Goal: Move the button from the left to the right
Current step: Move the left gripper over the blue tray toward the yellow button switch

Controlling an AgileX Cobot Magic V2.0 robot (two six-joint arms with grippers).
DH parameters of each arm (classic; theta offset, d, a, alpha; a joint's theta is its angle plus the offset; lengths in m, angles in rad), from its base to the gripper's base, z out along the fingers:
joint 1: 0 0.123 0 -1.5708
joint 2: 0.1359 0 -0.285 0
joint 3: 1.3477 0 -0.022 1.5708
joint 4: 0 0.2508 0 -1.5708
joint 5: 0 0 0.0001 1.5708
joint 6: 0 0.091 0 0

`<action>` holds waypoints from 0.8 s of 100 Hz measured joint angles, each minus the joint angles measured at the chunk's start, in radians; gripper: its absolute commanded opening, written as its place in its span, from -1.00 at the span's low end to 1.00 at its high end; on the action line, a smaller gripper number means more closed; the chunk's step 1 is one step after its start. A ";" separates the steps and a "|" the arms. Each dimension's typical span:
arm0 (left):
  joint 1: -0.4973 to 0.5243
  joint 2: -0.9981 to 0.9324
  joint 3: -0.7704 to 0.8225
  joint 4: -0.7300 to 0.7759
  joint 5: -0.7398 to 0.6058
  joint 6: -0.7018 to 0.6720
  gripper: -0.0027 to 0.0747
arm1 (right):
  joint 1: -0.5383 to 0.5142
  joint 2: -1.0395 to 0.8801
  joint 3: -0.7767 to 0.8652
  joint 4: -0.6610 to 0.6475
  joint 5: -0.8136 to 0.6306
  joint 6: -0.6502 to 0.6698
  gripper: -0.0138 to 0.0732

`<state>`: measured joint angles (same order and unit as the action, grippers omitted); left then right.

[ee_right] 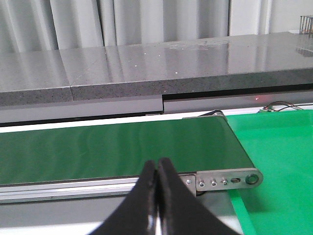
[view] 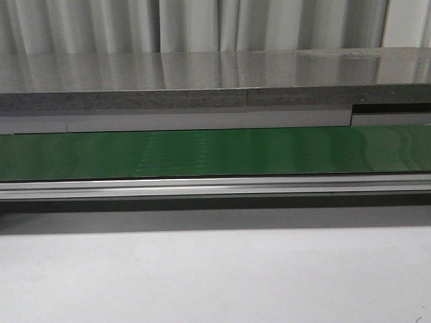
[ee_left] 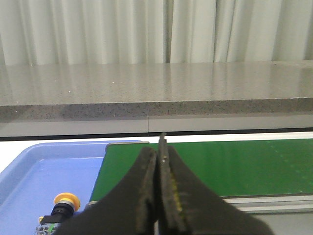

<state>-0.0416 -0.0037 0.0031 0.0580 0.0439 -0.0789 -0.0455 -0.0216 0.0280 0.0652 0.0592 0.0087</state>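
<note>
The button [ee_left: 61, 208], with a yellow-orange cap and a black body, lies in the blue tray [ee_left: 44, 169] in the left wrist view, partly hidden behind my left finger. My left gripper [ee_left: 157, 149] is shut and empty, beside and above the button, over the left end of the green conveyor belt [ee_left: 234, 164]. My right gripper [ee_right: 157, 164] is shut and empty, in front of the right end of the belt [ee_right: 122, 144]. Neither gripper nor the button shows in the front view.
The green belt [view: 215, 151] runs across the front view with an aluminium rail [view: 215, 187] along its near side. A grey stone shelf [view: 215, 81] stands behind it. A bright green mat [ee_right: 279, 161] lies right of the belt's end plate [ee_right: 227, 180].
</note>
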 measured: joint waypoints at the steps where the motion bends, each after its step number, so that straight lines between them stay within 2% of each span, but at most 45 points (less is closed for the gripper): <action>1: 0.000 0.000 0.000 0.000 0.000 0.000 -0.98 | 0.000 0.000 0.000 0.000 0.000 0.000 -0.84; 80: 0.000 0.000 -0.006 -0.006 0.026 0.000 -0.98 | 0.000 0.000 0.000 0.000 0.000 0.000 -0.84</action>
<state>-0.0416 -0.0037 -0.0031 0.0522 0.0696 -0.0789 -0.0455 -0.0216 0.0280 0.0652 0.0592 0.0087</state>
